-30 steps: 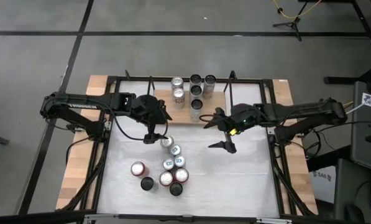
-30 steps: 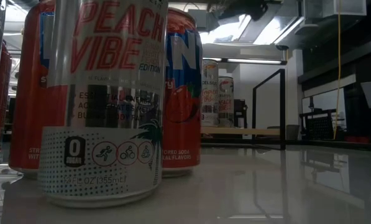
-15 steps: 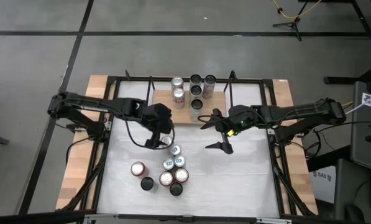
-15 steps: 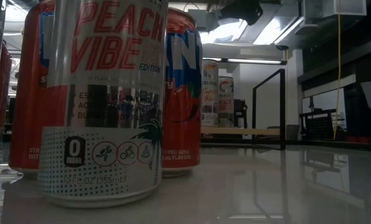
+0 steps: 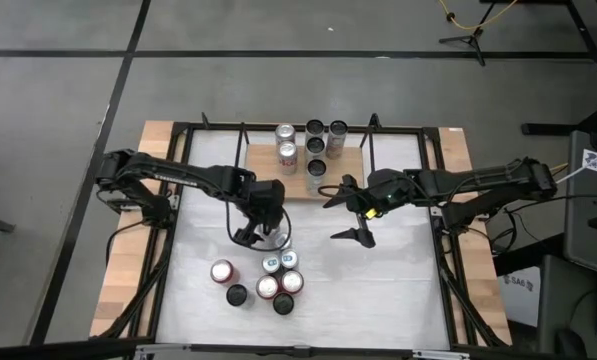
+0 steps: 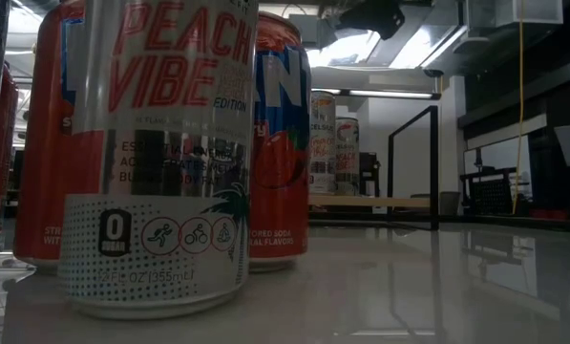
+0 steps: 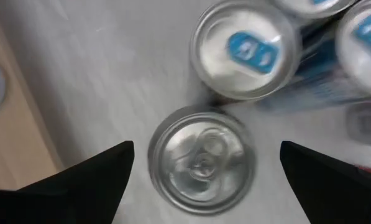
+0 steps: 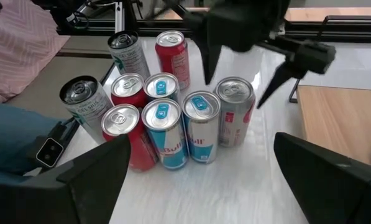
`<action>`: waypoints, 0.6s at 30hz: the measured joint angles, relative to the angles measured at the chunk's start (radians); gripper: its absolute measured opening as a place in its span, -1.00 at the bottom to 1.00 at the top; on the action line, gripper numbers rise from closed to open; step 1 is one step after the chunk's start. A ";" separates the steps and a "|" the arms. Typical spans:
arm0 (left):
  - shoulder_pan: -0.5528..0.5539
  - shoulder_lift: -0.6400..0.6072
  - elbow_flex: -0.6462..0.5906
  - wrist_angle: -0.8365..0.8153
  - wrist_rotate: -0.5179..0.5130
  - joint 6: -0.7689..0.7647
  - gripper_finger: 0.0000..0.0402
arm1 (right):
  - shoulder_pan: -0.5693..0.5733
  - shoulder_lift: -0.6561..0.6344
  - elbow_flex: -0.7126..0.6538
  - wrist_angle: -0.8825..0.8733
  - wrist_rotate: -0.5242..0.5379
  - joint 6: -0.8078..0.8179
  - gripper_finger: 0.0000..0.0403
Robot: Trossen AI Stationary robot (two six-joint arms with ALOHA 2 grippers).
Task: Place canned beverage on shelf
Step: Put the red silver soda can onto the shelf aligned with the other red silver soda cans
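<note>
Two grippers gape wide: the left gripper [image 5: 265, 238] above a can [image 7: 202, 162] mid-table, the right gripper [image 5: 346, 213] beside the shelf [image 5: 300, 184].

The nearest silver can [image 6: 160, 153] reads "PEACH VIBE" in red, with "EDITION" smaller beside it, a boxed "0 SUGAR" mark and "12 FL OZ (355mL)" low down. The red can [image 6: 280, 143] behind shows big white letters, partly hidden, and "SODA" near its base.

White tabletop [image 5: 378, 280] carries a cluster of cans [image 5: 268, 275] and the wooden shelf [image 5: 343, 170] holding six cans [image 5: 311, 148]
</note>
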 joint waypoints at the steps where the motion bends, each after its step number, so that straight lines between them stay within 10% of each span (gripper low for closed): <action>1: 0.000 0.010 0.000 0.000 -0.020 0.000 0.97 | 0.000 0.000 0.000 0.000 0.000 0.000 0.94; 18: -0.027 0.088 0.000 -0.004 -0.097 -0.127 0.94 | 0.000 0.000 0.000 -0.001 0.000 0.000 0.94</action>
